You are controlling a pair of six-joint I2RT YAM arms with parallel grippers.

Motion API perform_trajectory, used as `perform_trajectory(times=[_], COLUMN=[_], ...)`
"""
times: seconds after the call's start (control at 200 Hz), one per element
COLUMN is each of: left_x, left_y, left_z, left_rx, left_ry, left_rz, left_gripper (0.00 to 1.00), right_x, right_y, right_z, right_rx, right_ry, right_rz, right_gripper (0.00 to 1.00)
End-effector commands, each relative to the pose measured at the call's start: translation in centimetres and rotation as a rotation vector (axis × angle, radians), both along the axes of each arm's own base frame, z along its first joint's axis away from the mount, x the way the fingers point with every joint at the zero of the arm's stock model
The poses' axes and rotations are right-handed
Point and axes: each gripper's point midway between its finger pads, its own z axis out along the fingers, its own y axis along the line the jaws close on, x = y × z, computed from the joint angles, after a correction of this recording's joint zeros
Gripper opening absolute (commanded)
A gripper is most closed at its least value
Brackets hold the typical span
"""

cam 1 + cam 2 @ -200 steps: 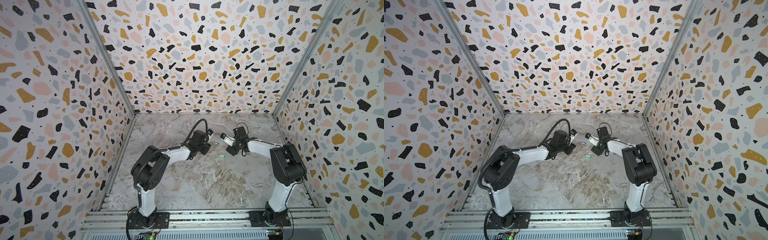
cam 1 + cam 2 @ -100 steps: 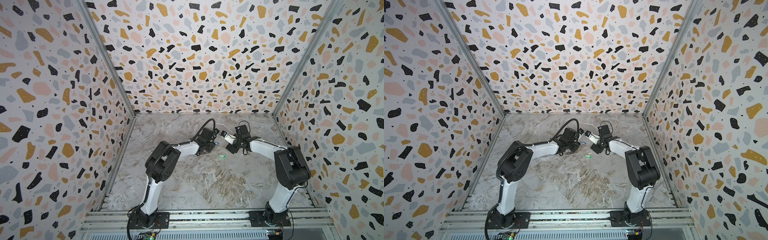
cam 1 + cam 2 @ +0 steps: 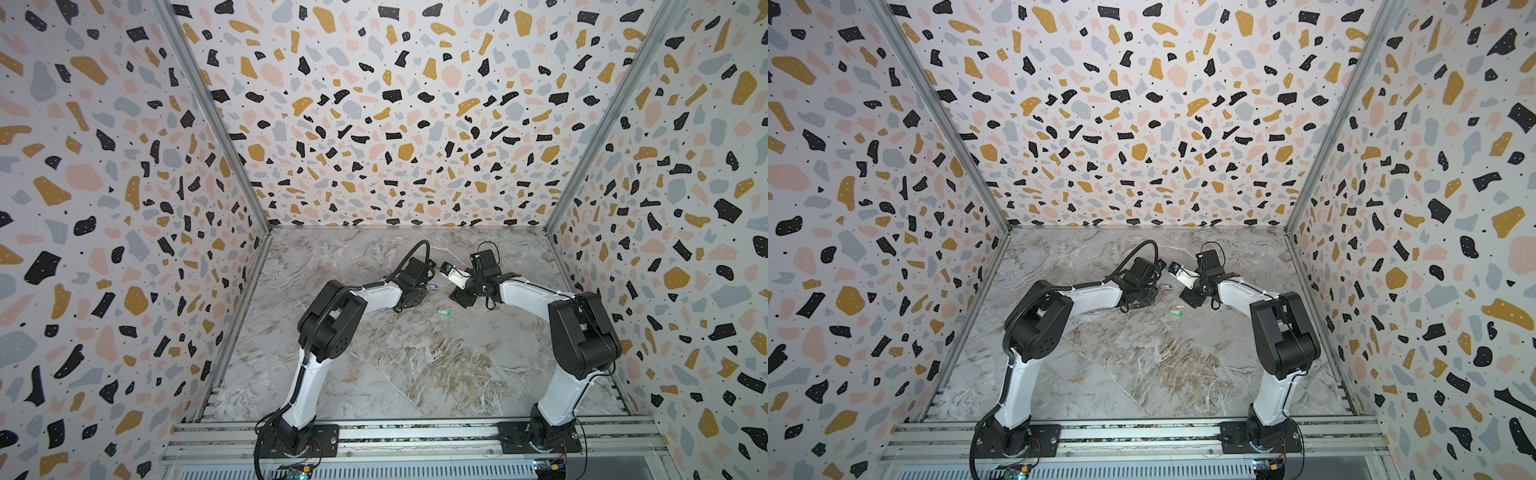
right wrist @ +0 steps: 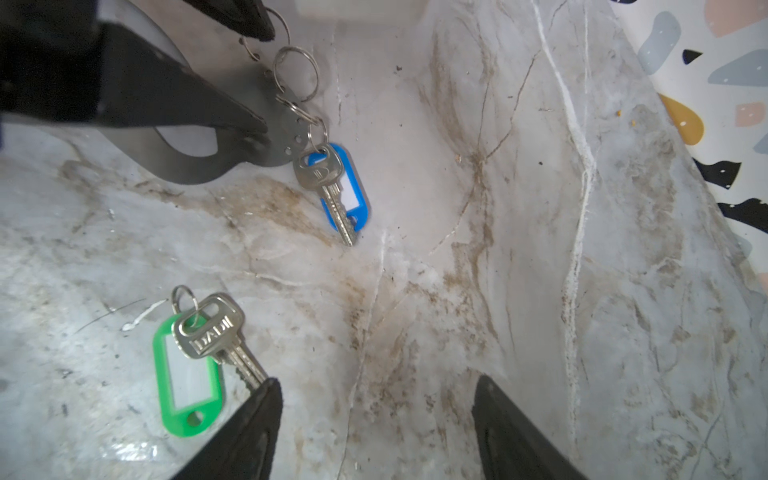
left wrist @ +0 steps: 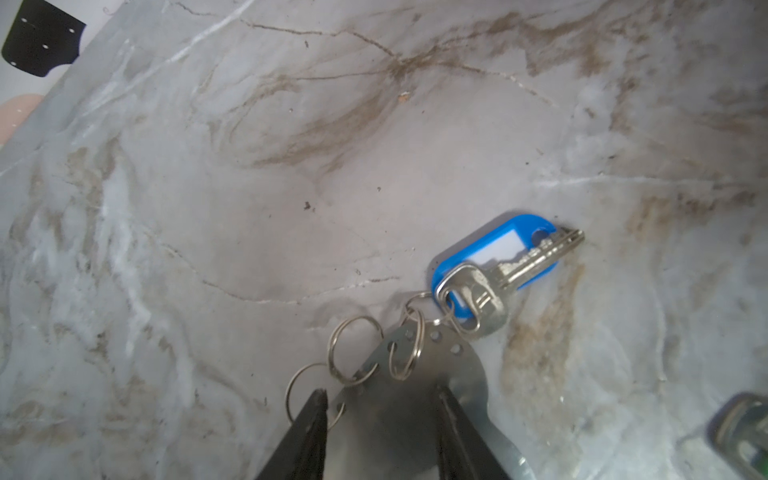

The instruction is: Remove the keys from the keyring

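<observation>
Left gripper [image 5: 381, 390] part open over keyring [image 5: 399, 424] plate. Blue key [image 5: 498, 266] ringed on, flat on bench [image 5: 249, 166], long axis pointing away from plate. Green key [image 4: 189, 365] loose, apart. Right gripper [image 4: 377, 382] spread, empty.

In the left wrist view, the keyring plate [image 5: 386, 419] is cut off by the frame edge and partly covered by the fingers [image 5: 307, 432] of the left gripper [image 5: 381, 390]. It is not clamped. A blurred dark object [image 5: 742, 432] at the frame corner cannot be identified. In the right wrist view, the blade tip of the green-tagged key [image 4: 216, 328] is hidden behind a finger [image 4: 249, 428] of the right gripper [image 4: 377, 382]. In both top views, the plate cannot be made out, and the blue tag [image 3: 433, 286] [image 3: 1167, 286] is too small for its key to be resolved.
</observation>
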Motion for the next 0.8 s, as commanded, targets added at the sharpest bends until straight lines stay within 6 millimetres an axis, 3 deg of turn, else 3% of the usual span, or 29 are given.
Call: perform_trajectory(times=[0.0,0.396,0.651,0.796], left_x=[-1.7,-6.4,-7.0,-6.5], left_y=[2.0,5.9,10.4,12.0], left_z=[-0.5,-1.4,-1.4,-0.6], left_rx=[0.059,0.214,0.282,0.287], left_ry=[0.037,0.103,0.153,0.145], left_rz=[0.007,-0.127,-0.083,-0.064], left_gripper=[0.45,0.48,0.46,0.46], right_x=[-0.1,0.0,-0.7,-1.8], right_y=[1.0,4.0,5.9,6.9], right_z=[0.5,1.7,2.3,2.4], right_rx=[0.004,0.052,0.087,0.100], right_ry=[-0.007,-0.070,-0.109,-0.160], right_rz=[0.040,0.168,0.323,0.458], right_gripper=[0.75,0.73,0.68,0.64])
